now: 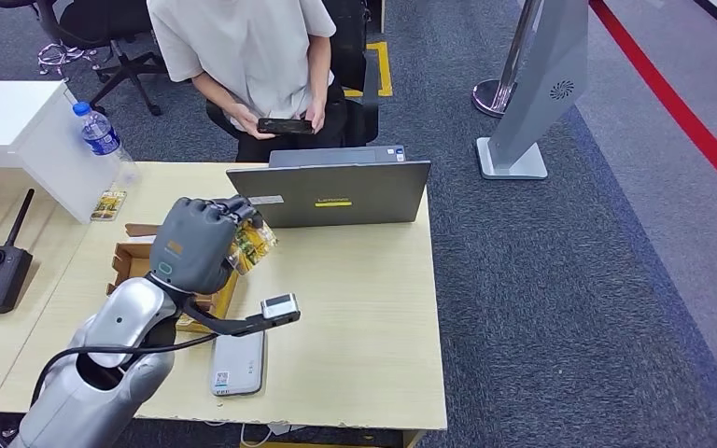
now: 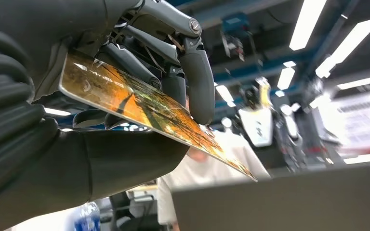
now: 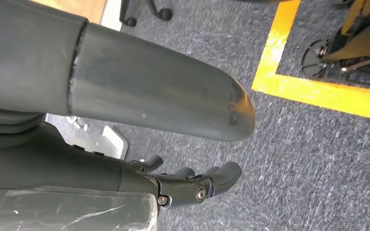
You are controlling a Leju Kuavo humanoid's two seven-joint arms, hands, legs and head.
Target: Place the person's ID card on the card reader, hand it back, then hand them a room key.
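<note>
I see left hand (image 1: 196, 245) pinching 1 card (image 1: 252, 245) above table (image 1: 355, 308), laptop (image 1: 336, 194) just beyond; right hand (image 3: 192, 185) holds nothing, fingers loosely apart.

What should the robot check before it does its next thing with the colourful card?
1. Card held firmly: ok. The left robot hand pinches the card between thumb and fingers.
2. Card lifted off the table: ok; it is up in the air in front of the laptop.
3. Person ready to take it: not ok. The person holds a phone in both hands, neither reaching out.
4. Way to the person free: not ok. The open laptop stands between the card and the person.
5. Right robot hand out of the way: ok; it hangs over the carpet, holding nothing.
6. Which card this is: cannot tell.
</note>
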